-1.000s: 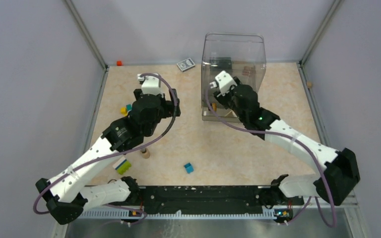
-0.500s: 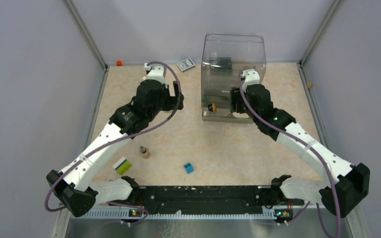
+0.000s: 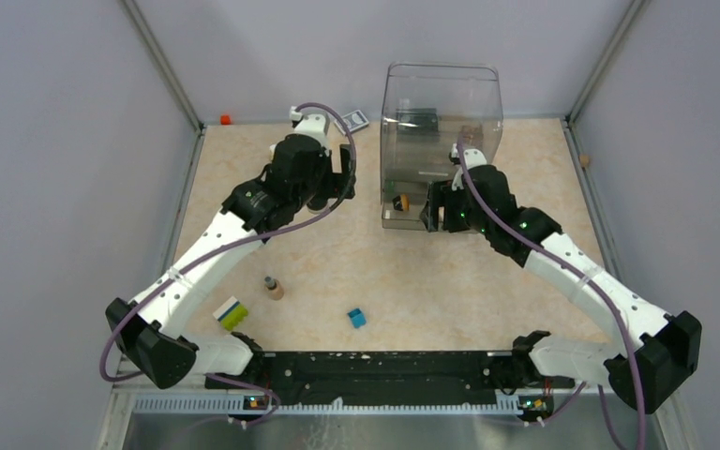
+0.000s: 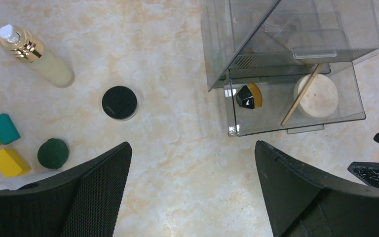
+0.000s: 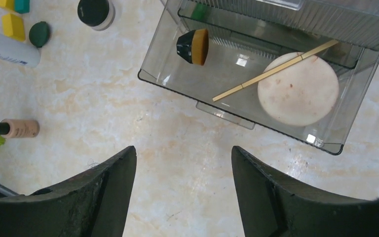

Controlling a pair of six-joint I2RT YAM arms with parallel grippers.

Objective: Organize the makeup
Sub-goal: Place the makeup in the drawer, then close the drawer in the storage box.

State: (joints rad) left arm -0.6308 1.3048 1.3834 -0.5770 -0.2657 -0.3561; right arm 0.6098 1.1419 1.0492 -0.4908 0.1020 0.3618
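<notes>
1. Over the pulled-out drawer of the clear organizer, the right gripper is hovering with its jaws spread and nothing between them.
2. Trouble is probably waiting at the thin stick. It is lying slantwise across the beige round disc, one end seemingly reaching the drawer's back rim, so pushing the drawer shut could jam it.
3. Disc and black-and-gold piece are sitting inside the drawer, just beyond the right fingertips.
4. The left gripper is hanging wide open and empty. The black round compact is lying just ahead of one finger, and the gold-capped clear bottle is standing farther off, liable to tip if nudged.
5. The tan tube is standing on the table, well apart from the drawer.
</notes>
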